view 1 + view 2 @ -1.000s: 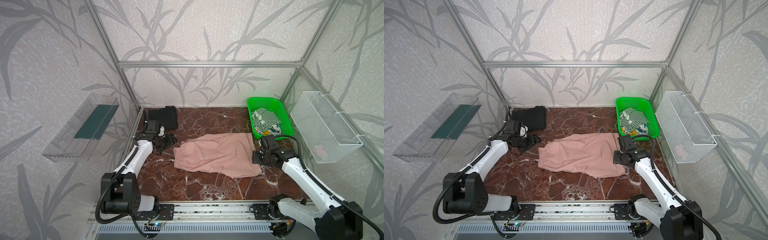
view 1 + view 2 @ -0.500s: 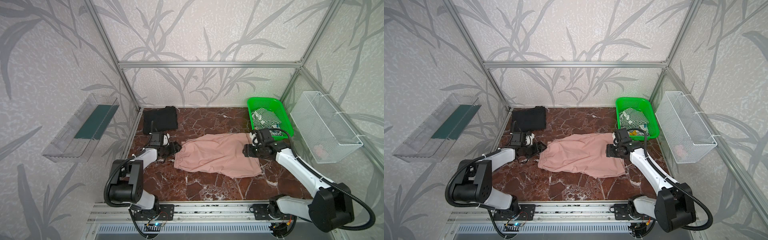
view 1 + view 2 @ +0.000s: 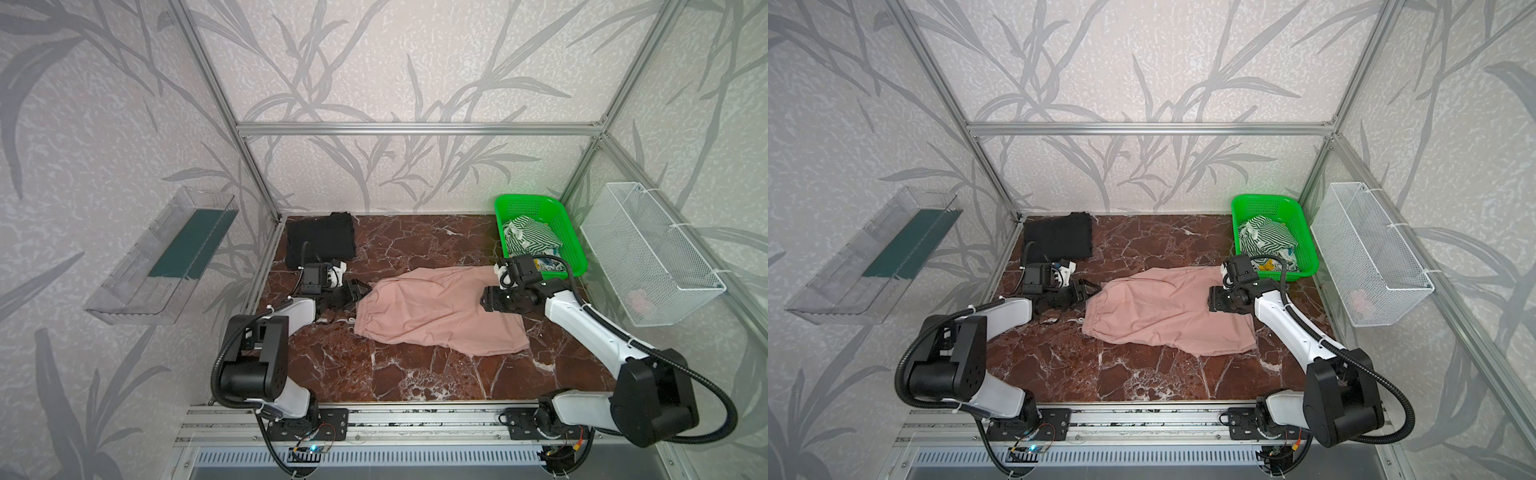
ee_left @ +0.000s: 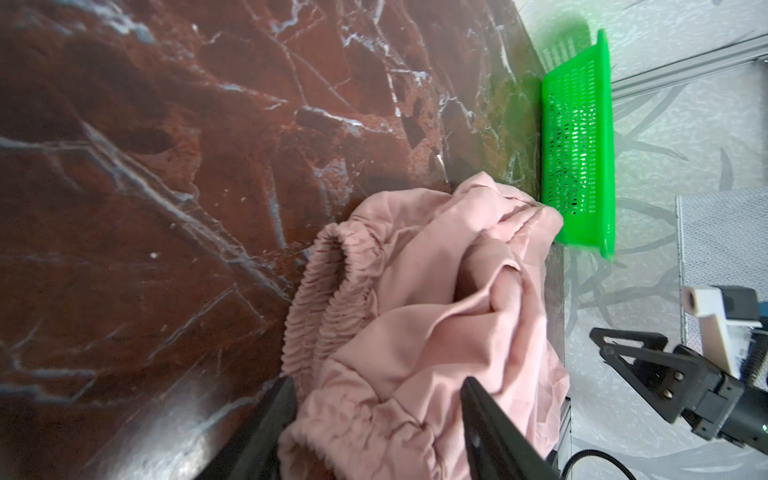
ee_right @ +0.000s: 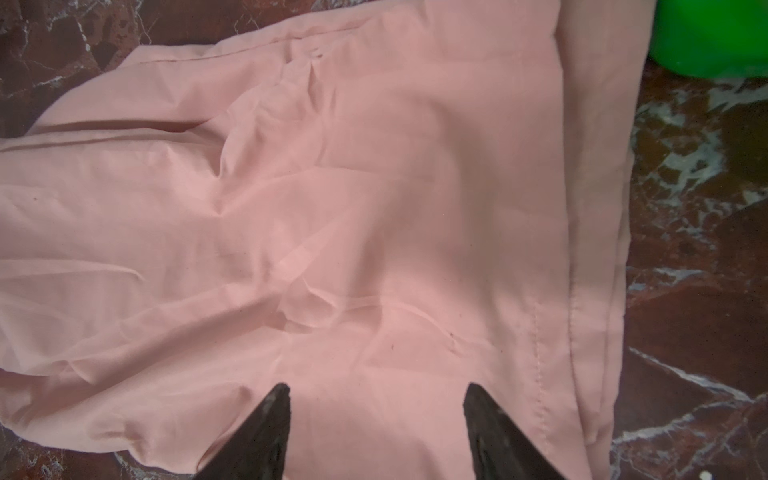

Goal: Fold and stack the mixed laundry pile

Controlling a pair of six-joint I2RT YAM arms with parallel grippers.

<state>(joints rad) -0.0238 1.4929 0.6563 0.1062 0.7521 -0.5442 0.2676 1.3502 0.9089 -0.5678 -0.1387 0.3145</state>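
Observation:
Dusty-pink shorts [image 3: 436, 311] [image 3: 1167, 307] lie spread in the middle of the marble table. My left gripper [image 3: 361, 291] [image 4: 376, 386] is low at their left end. It is open, with the gathered waistband [image 4: 332, 291] bunched between its fingers. My right gripper [image 3: 488, 299] [image 5: 377, 390] hangs open just over the shorts' [image 5: 332, 208] right end, near the stitched hem. A folded black T-shirt [image 3: 320, 245] lies at the back left. Green-and-white striped cloth [image 3: 528, 239] and a small multicoloured piece [image 3: 548, 266] sit in the green basket.
The green plastic basket [image 3: 569, 232] [image 4: 577, 145] stands at the back right, close to the shorts' far corner. A white wire basket [image 3: 648, 253] hangs on the right wall and a clear shelf [image 3: 166, 257] on the left wall. Bare marble [image 3: 415, 374] lies in front.
My left gripper has moved right from beside the black T-shirt to the shorts' waistband, and its jaws have narrowed. My right gripper has shifted left over the shorts' right end.

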